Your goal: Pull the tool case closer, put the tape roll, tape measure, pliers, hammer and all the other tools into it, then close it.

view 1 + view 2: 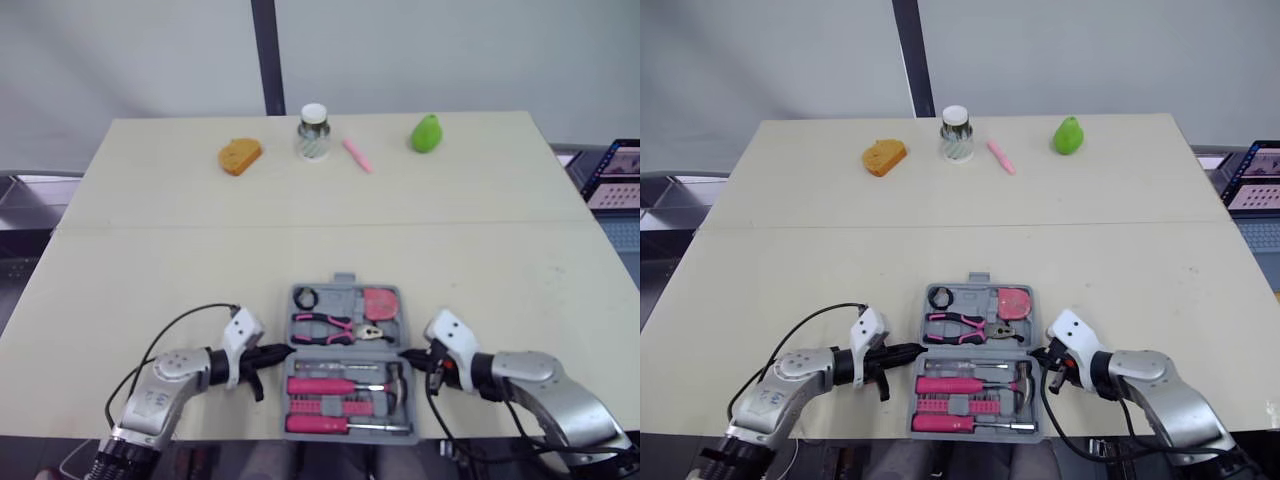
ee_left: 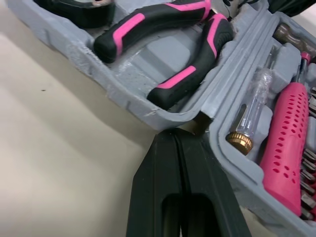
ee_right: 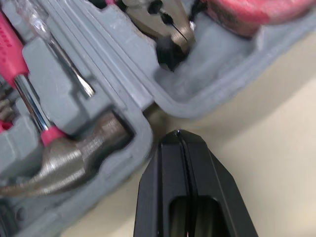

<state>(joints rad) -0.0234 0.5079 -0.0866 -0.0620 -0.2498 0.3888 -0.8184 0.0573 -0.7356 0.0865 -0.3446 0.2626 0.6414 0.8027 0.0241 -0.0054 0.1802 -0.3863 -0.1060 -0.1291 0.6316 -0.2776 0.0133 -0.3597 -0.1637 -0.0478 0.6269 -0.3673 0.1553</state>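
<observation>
The fingers of the left gripper [image 1: 276, 353] and the right gripper [image 1: 408, 355] are clenched shut on nothing, their tips set at opposite sides of the open grey plastic tool case [image 1: 336, 298].

left arm [image 1: 165, 385] low, forearm angled inward; left gripper [image 1: 272, 355] points right, fingers pressed together. right arm [image 1: 545, 385] mirrors; right gripper [image 1: 410, 356] points left, fingers together.

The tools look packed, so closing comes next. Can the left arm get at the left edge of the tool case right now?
Probably yes. The left tool, fingers shut, sits right at the left rim of the tool case, where its two halves meet, with nothing between them.
</observation>
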